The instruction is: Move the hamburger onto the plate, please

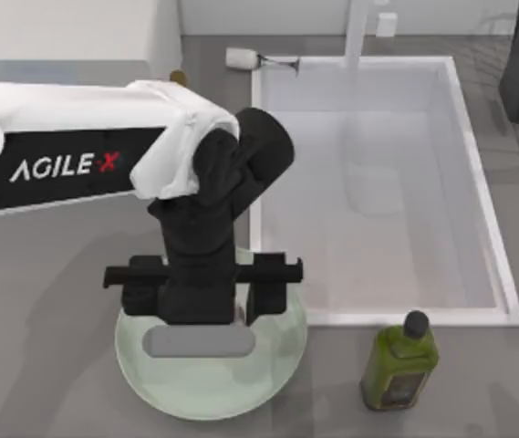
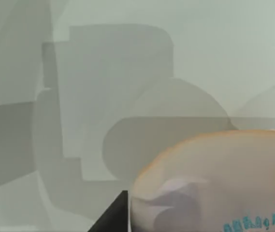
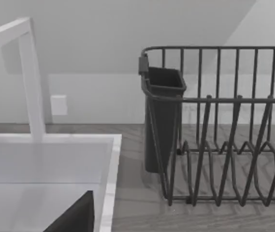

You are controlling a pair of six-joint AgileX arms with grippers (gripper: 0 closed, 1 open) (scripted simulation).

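Note:
My left gripper [image 1: 202, 303] hangs over the far half of the pale mint-green plate [image 1: 213, 391], which lies near the table's front edge, left of the sink. The arm hides the hamburger in the top view. In the left wrist view the hamburger [image 2: 209, 179] is a cream-white rounded lump with an orange rim, close to the camera and against a dark finger [image 2: 114, 217]. Its round shadow falls on the plate [image 2: 224, 48] below, so it is held a little above the dish. A dark edge of my parked right gripper [image 3: 74, 218] shows over the sink, facing the dish rack.
A white sink [image 1: 387, 318] takes up the middle and right of the table, with a faucet [image 1: 358, 36] behind it. An olive-green bottle [image 1: 400, 365] stands right of the plate. At the far right stands a dark wire dish rack [image 3: 224, 130] with a utensil cup [image 3: 161, 121].

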